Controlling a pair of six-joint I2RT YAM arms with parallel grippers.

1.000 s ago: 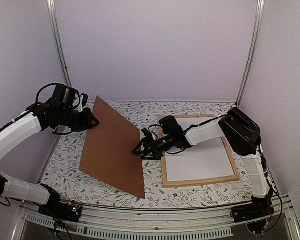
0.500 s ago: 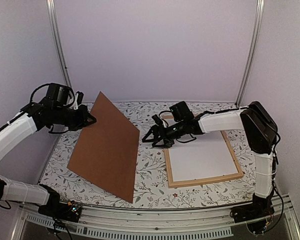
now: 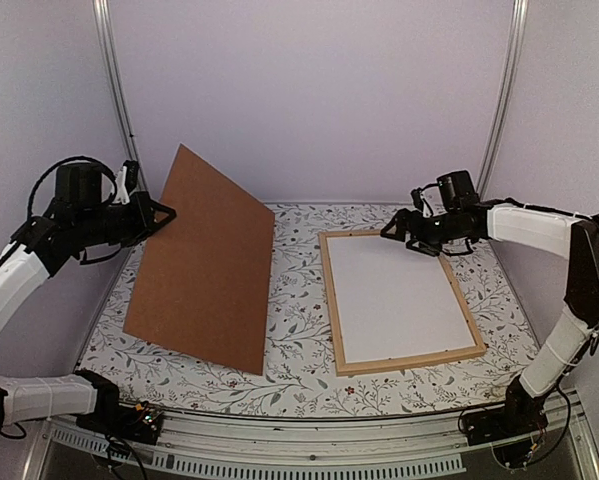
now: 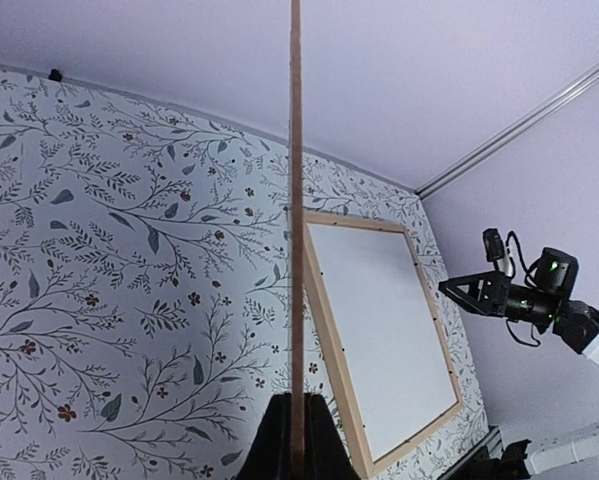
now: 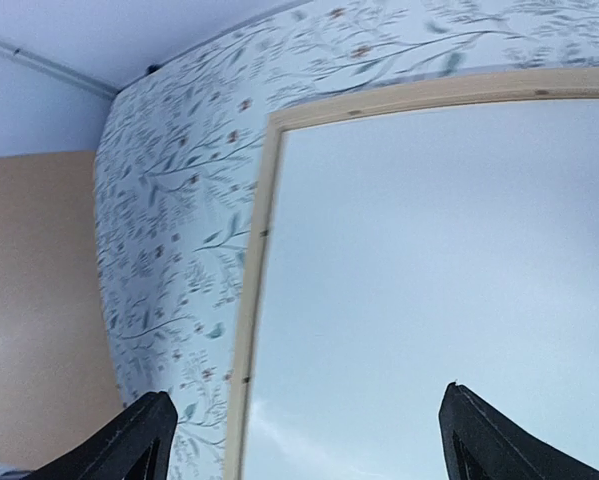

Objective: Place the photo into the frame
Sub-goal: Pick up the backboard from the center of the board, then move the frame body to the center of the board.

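See the left claw (image 3: 164,212) clenched on the upper left edge of the brown backing board (image 3: 204,265). Board tilted steeply, lower edge hanging above the surface (image 3: 299,350), apart from the frame (image 3: 409,361) and to its left. See the right claw (image 3: 399,225) released and empty, hovering over the frame's far right corner, clear of the wood.

Note the frame lying flat on the surface, filled edge to edge by plain white. Most likely the photo (image 3: 394,295), lying back up, though hard to tell from a mat here, with no printed side showing in any view. Judge the photo as probably seated already, and the step in hand as carrying the board across to close it in.

To do that well:
- Keep the board's bottom edge off the surface while swinging rightward, high enough to clear the frame's left rail.
- Line up the long sides of board and frame before lowering.
- Set one long edge into the recess first, then lay the rest down gently.
- Avoid nudging the photo out of square.
- Use the right claw to steady the far rail or press the board flat, never to reach beneath it.
- Expect sag and swing from a thin board gripped at one edge.
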